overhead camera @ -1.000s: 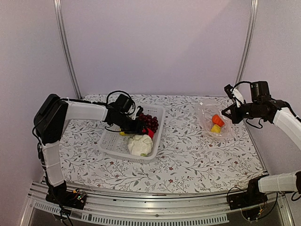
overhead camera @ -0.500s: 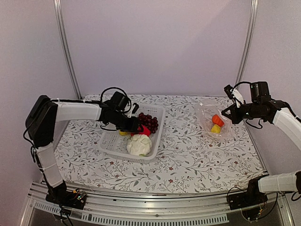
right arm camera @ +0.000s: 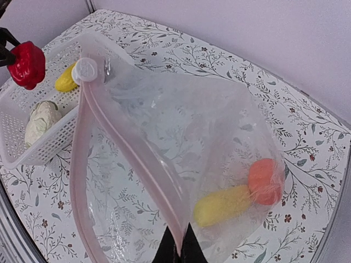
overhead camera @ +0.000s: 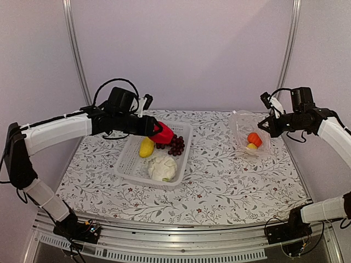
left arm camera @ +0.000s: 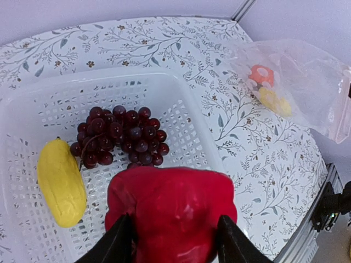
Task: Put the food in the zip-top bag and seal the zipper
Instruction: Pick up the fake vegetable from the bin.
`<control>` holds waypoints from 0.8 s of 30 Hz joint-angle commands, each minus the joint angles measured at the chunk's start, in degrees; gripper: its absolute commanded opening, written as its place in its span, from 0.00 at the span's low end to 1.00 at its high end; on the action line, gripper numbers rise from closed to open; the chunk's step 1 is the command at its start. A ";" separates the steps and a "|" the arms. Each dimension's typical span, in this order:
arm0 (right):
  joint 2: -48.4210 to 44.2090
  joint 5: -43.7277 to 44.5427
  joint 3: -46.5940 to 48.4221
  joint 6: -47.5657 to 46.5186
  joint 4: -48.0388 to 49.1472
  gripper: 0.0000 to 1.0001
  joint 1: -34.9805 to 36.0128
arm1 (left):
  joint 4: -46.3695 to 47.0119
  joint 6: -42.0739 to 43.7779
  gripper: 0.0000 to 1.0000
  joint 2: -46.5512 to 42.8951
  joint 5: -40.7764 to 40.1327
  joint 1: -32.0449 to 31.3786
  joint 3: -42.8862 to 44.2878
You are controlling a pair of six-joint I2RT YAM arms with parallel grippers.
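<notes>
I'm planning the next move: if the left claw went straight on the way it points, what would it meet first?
Probably the grape bunch in the basket, just beyond the red pepper it holds; depth is unclear.

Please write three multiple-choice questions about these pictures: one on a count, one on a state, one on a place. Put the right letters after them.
1. How many food pieces are inside the zip-top bag?
A. two
B. none
C. five

2. The bag's mouth is:
A. zipped shut
B. folded under the bag
C. open, its edge pinched in the right claw

3. Where is the red pepper?
A. inside the bag
B. in the left claw, held above the basket
C. in the right claw

Key:
1 A: only an orange fruit and a yellow piece show through the plastic.
2 C: the zipper strip spreads in a loop.
3 B: the left wrist view shows it clamped, with the grapes below.
</notes>
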 commanded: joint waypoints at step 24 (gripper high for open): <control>3.27 1.13 12.96 0.38 -15.75 0.00 2.57 | 8.81 10.70 0.32 9.28 -12.95 -31.56 24.18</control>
